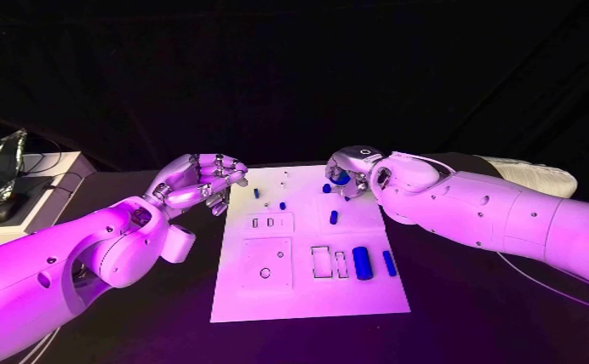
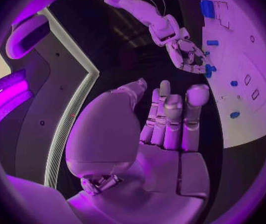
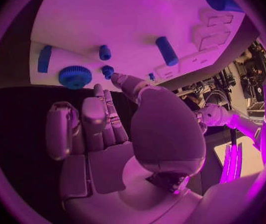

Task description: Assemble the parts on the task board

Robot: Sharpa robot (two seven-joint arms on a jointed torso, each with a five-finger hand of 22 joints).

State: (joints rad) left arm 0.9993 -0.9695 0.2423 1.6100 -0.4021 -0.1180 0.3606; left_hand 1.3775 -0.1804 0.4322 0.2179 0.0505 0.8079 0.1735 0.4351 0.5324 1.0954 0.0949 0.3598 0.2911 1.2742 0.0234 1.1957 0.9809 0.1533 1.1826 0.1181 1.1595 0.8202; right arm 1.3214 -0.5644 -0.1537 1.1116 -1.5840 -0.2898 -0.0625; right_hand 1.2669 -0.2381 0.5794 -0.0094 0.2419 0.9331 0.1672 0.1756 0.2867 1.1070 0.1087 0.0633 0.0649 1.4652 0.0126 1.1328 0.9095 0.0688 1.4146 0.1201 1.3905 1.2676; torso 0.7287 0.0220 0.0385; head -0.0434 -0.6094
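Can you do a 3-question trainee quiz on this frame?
1. True or false: the left hand holds a part.
2. Which hand is over the board's far edge? A) left B) right
3. Fill in: the round toothed part near the right hand's fingertips is a ____.

Key: 1 false, its fingers are curled in on nothing, beside the board. 2 B. 3 gear.

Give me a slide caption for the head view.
Right robot hand reaches over the task board; left robot hand hovers beside its edge.
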